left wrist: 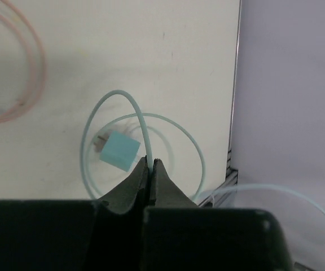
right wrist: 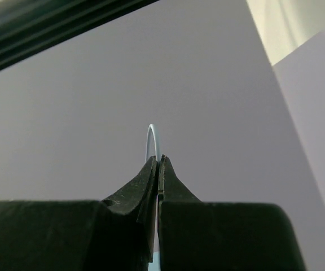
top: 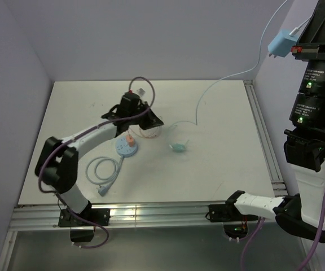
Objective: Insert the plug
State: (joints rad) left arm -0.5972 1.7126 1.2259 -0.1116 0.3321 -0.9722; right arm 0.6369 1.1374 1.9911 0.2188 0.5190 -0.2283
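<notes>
Now, the left hand (left wrist: pixel 151 162) is clenched on the teal cord (left wrist: pixel 142 121), just behind the plug (left wrist: pixel 119 151). The plug hangs in the air from the cord, prongs showing. The round socket (top: pixel 126 148) sits near it, but the two are apart. Up high, the right hand (right wrist: pixel 158 160) is pinched shut on a pale strand, probably the far end of the same cord, though I can't trace it all the way. A blue adapter (top: pixel 279 42) hangs just beside that hand.

I'd call this the pick-up stage, with the teal plug not plugged in yet. The grip is on the cord, not the plug body. The next move calls for a firm hold on the plug itself, then turning the prongs toward the socket, lining them up with the slots and pushing straight in.
</notes>
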